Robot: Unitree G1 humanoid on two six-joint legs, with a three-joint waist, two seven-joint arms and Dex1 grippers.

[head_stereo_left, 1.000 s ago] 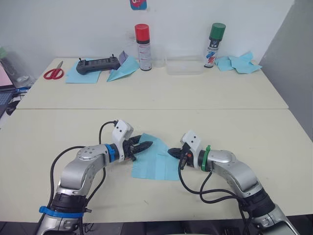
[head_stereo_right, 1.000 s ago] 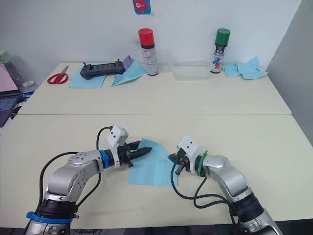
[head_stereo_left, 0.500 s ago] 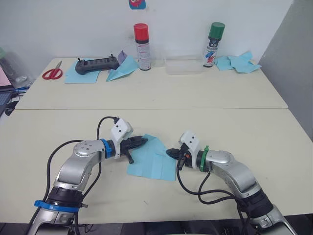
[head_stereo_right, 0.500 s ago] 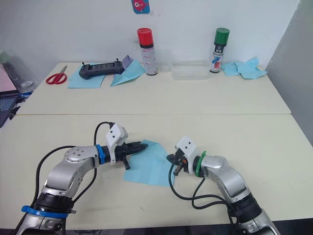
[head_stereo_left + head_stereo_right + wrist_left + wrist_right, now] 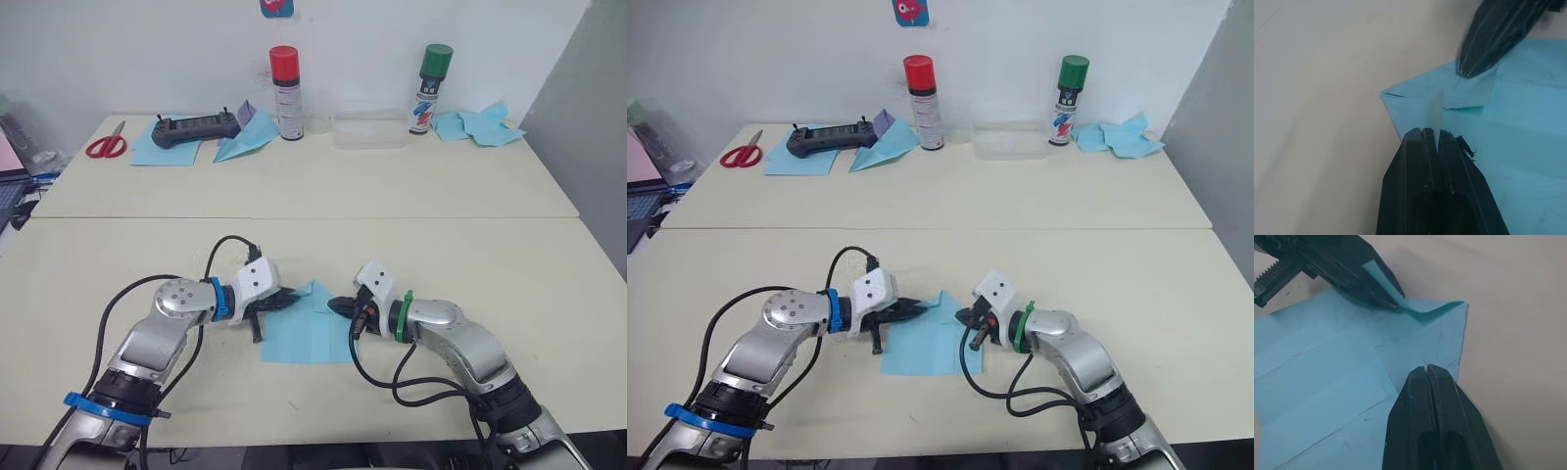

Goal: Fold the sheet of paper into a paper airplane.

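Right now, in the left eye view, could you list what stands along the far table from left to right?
Red scissors → black controller → folded blue paper plane → red-capped spray can → clear plastic box → green-capped spray can → crumpled blue paper pile.

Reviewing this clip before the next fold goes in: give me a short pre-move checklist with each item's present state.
1. Left gripper shut on a corner flap of the sheet of paper: ok, the flap curls up from between its fingers.
2. Right gripper pinning the sheet: ok, shut, tip pressed on the paper.
3. Rest of sheet flat on the table: ok.
4. Flap lined up with the centre crease: cannot tell.
5. Space around the sheet: ok; spray cans, scissors and the finished paper plane sit on the far table.
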